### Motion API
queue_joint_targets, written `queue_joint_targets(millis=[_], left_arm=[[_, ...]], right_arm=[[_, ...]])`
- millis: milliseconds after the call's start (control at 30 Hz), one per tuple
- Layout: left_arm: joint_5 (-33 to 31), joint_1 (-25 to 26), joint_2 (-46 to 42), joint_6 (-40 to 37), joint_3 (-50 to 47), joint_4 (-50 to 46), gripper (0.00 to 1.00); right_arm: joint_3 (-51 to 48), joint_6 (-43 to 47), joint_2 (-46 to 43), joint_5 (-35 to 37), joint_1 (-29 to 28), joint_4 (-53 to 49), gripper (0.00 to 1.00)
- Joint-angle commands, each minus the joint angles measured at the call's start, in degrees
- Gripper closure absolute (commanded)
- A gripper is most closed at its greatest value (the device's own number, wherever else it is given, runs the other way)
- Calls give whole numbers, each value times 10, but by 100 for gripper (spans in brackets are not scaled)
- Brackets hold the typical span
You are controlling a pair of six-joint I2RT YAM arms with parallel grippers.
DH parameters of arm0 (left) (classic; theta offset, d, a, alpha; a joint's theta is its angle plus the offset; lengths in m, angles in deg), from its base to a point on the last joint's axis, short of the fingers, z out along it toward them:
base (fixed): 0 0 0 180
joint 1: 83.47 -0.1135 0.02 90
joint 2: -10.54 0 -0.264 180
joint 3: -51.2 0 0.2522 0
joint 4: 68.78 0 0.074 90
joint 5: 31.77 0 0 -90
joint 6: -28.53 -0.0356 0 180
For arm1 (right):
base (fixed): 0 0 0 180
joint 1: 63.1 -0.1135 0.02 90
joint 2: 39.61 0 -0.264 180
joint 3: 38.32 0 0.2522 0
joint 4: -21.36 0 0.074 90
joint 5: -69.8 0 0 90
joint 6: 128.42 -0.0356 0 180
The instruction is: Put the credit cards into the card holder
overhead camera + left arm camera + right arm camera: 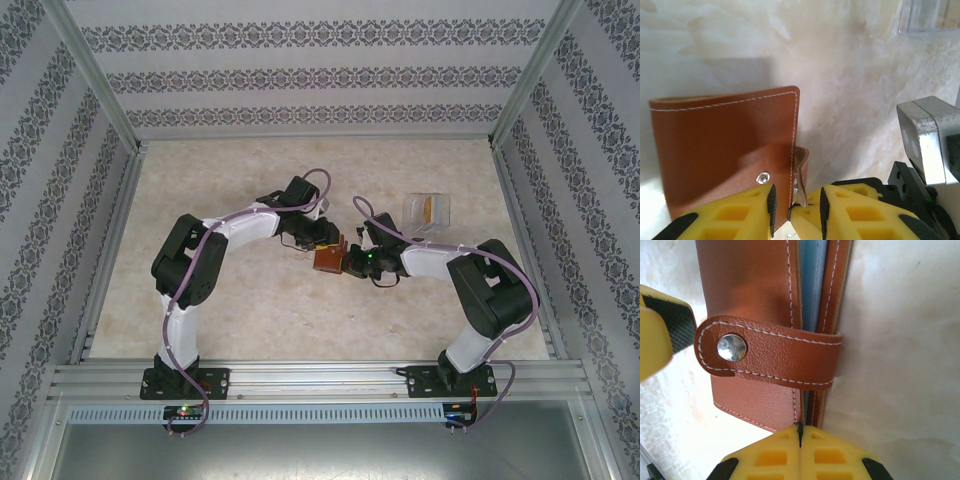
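The reddish-brown leather card holder (pixel 328 258) is at the middle of the pale marbled worktop (pixel 230 320), between the ends of the two arms. It is folded shut, with white stitching along its edges. A rounded leather strap (pixel 775 357) wraps over its open side and is fastened on the front cover by a shiny metal snap (pixel 731 347). A blue-grey plastic card (pixel 812 285) shows edge-on between the two covers. The other cover, seen from the left wrist, is plain apart from a small metal stud (pixel 762 177) near its stitched edge.

The left jaws stand a narrow gap apart. Their yellow fingers (pixel 740 217) straddle the card holder's stitched edge beside the strap loop, which runs down into the gap, and they are closing on the card holder there.

The right jaws are clenched. Their yellow fingers (pixel 840 455) meet tip to tip at the card holder's end, where its layers run into the seam between them, nipping that edge.

A clear plastic box (pixel 426 210) lies far and right of the card holder, apart from it.
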Motion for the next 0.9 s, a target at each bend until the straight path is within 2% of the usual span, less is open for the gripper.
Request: queue_joint_targets(millis=[0,133,400,533,700,867], left_arm=[[12,11,17,-10,19,-21,70],[14,12,26,-13,25,-28,71],[5,13,27,-16,27,-35,81],[-1,12,25,-24,31,-45,92],[-11,12,19,-31,31,-53,99],[-21,9,14,-36,29,-60,100]], right_arm=[[5,8,8,-10,5,-11,100],[7,8,8,-11,5,-11,100],[10,8,9,-12,5,-15,100],[10,9,9,-12,5,-17,100],[12,10,9,-11,5,-20,100],[12,11,10,-10,5,-22,100]])
